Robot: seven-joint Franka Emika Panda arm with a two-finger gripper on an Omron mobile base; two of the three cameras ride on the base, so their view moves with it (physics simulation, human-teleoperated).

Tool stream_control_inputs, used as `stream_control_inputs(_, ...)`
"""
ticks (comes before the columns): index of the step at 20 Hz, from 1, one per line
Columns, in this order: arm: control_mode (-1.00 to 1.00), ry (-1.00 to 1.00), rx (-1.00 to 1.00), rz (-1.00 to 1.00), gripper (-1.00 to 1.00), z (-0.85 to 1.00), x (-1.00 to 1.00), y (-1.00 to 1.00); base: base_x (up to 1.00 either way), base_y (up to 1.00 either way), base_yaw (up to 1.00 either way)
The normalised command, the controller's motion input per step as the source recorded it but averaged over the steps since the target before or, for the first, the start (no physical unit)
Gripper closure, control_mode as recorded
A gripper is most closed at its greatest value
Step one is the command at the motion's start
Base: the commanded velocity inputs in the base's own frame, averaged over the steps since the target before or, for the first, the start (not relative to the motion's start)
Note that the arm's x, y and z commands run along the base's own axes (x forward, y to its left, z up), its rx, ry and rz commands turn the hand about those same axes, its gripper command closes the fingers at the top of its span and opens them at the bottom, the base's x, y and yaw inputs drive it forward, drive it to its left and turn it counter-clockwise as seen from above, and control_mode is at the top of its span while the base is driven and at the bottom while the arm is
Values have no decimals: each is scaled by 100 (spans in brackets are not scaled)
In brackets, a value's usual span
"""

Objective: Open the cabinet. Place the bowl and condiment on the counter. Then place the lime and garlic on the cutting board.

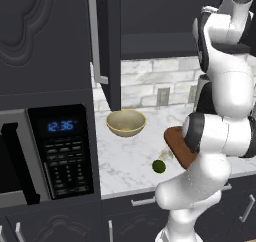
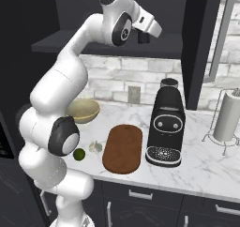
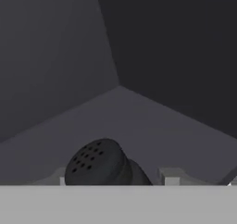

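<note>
Reaching into the open cabinet (image 2: 117,15), your gripper (image 3: 115,183) sits at the shelf with the condiment (image 3: 99,165) lying between its fingertips (image 3: 171,177), the perforated cap facing back toward the wrist camera. You can see the tips flanking the bottle, but whether they are actually pressing on it cannot be told; they look part-way closed around it, which fits a grasp just being made. The bottle lies low between the fingers, probably so they catch its body and not the narrow cap.

Far below the gripper, on the worktop (image 2: 206,160), the bowl (image 1: 126,122) is set down already, out from under the cabinet door (image 1: 111,46), so that step looks done. The board (image 2: 123,147) lies well below and slightly to one side of the hand, bare on top. The lime (image 2: 78,154) and garlic (image 2: 95,147) rest just beside the board's edge, off it, near each other; they are left for last.

Your next move, judged from this, is to confirm the hold and then draw the bottle out of the cabinet and lower it to open marble. Mind the coffee machine (image 2: 165,127) standing beside the board; set down away from it.
</note>
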Motion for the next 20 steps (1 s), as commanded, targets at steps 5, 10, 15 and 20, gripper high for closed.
stream_control_inputs(5, -100, -26, 0, 17, 100, -33, -100, 38, 0, 0, 0)
stream_control_inputs(10, -100, -3, 1, 20, 100, 17, -100, 57, 0, 0, 0)
stream_control_inputs(15, -100, 8, 0, 24, 100, 2, -100, 45, 0, 0, 0)
stream_control_inputs(20, -100, 13, 0, 37, 100, -35, -100, 41, 0, 0, 0)
